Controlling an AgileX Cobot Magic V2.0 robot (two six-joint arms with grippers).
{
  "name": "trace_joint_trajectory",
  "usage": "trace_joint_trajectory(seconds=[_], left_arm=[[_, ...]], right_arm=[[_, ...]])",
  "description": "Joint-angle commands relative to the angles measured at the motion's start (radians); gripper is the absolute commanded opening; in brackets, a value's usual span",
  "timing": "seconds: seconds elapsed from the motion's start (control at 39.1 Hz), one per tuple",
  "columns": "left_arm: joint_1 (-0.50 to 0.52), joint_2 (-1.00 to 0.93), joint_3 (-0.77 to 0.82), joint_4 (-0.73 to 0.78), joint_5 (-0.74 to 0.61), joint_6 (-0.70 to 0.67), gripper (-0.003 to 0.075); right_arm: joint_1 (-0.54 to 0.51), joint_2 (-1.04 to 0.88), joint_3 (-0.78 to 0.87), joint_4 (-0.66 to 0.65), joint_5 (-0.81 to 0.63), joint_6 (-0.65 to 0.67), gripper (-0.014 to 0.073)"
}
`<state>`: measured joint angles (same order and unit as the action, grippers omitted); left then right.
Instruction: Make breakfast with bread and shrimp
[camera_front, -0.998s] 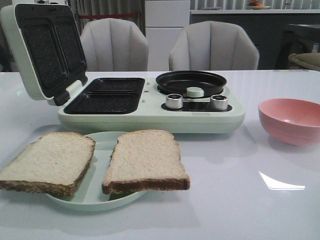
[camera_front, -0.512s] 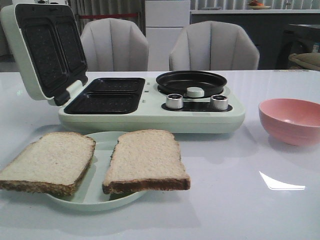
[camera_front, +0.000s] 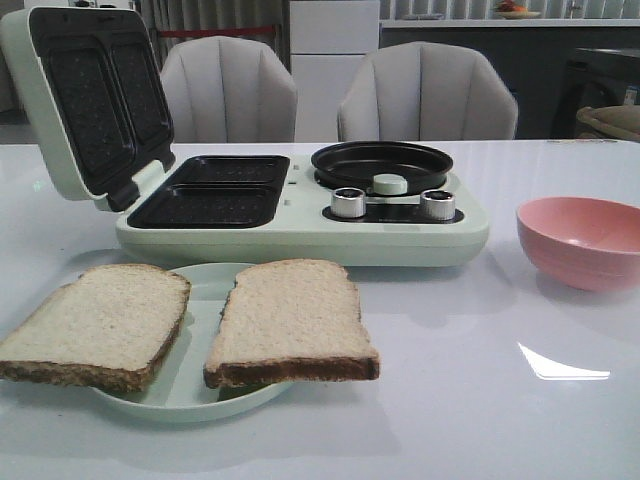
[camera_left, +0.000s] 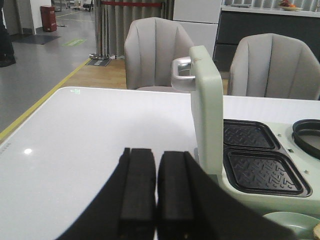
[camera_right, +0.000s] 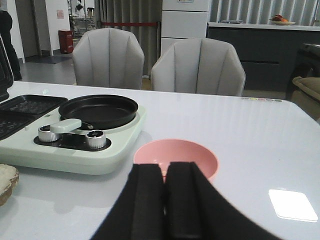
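Two slices of bread, one on the left (camera_front: 100, 325) and one on the right (camera_front: 290, 320), lie side by side on a pale green plate (camera_front: 205, 285) at the table's front. No shrimp shows in any view. A pink bowl (camera_front: 580, 240) stands at the right, its inside mostly hidden. My left gripper (camera_left: 156, 155) is slightly open and empty, well above bare table beside the breakfast maker's raised lid (camera_left: 207, 110). My right gripper (camera_right: 165, 167) is shut and empty, just in front of the pink bowl (camera_right: 176, 155). Neither gripper appears in the front view.
A pale green breakfast maker (camera_front: 300, 225) stands behind the plate, its lid (camera_front: 80, 100) open and upright at the left. It has two black sandwich wells (camera_front: 215, 190) and a round black pan (camera_front: 380, 162) with two knobs. Two grey chairs stand beyond the table.
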<state>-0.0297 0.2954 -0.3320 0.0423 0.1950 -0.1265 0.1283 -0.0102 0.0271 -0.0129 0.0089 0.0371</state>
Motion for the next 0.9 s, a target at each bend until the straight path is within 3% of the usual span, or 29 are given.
trace_joint_trajectory(seconds=[0.0,0.1,0.18,0.38,0.46,0.87], left_arm=[[-0.005,0.018,-0.039,0.010,-0.078,-0.002,0.0126],[-0.005,0.018,-0.039,0.010,-0.080,-0.002,0.0130],[-0.005,0.018,-0.039,0.010,-0.080,-0.002,0.0182],[-0.005,0.018,-0.039,0.044,-0.082,0.005,0.0494],[-0.005,0.018,-0.039,0.051,-0.082,0.005,0.0550],[-0.005,0.018,-0.042,0.051,-0.055,0.007,0.0570]], right_arm=[[-0.004,-0.022,-0.017,-0.007,-0.078,-0.005,0.0148],[-0.004,-0.022,-0.017,-0.007,-0.078,-0.005,0.0148],[-0.004,-0.022,-0.017,-0.007,-0.078,-0.005,0.0148],[-0.004,-0.022,-0.017,-0.007,-0.078,-0.005,0.0148],[-0.004,-0.022,-0.017,-0.007,-0.078,-0.005,0.0148],[-0.004,-0.022,-0.017,-0.007,-0.078,-0.005,0.0148]])
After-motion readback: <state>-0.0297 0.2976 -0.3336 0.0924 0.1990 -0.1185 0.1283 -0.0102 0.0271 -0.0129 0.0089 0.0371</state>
